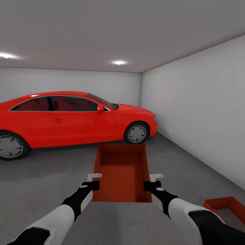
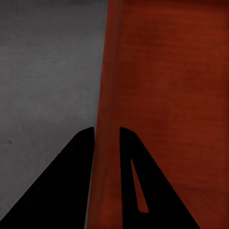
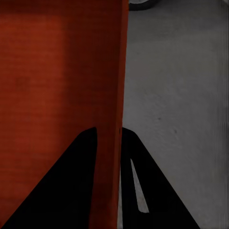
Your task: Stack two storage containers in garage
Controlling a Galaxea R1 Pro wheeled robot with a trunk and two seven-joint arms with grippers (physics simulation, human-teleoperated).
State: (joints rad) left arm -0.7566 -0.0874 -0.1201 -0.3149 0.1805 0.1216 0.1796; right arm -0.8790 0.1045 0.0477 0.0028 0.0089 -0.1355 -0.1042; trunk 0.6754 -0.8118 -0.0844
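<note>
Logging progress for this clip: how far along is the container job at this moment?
Done: both containers are in the garage; one container lies on the dark floor at lower right. In hand: the left pincer and right pincer each clamp a side wall of the other container, held near the red car. Left: stack it on the floor one.

two storage containers, one red car, two ceiling lights.

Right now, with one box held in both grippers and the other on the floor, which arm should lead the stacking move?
Right, probably. The second container sits on the floor at the robot's right, beside the right gripper. The left gripper clamps the held container's left wall and should follow.
</note>
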